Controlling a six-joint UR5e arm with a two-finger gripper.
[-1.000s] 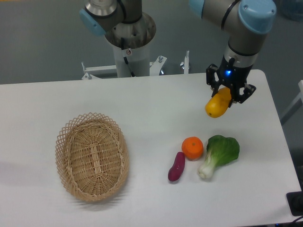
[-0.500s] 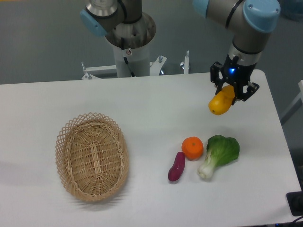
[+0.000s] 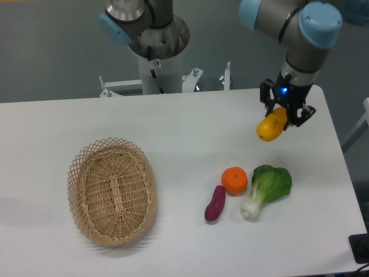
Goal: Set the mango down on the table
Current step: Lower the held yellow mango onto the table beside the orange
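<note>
The mango [image 3: 270,127] is a yellow-orange oval fruit, tilted, held at the right back part of the white table [image 3: 184,121]. My gripper [image 3: 285,113] is shut on the mango's upper end, its dark fingers on either side. The mango's lower end hangs free toward the left. It does not touch the tabletop.
A round orange [image 3: 234,180], a purple sweet potato [image 3: 215,203] and a green bok choy [image 3: 267,188] lie together in front of the mango. An oval wicker basket [image 3: 112,190] stands at the left. The arm's base column [image 3: 157,52] rises behind the table's far edge.
My gripper has carried the mango a little to the right and toward the table's back edge. The other objects have not moved.
</note>
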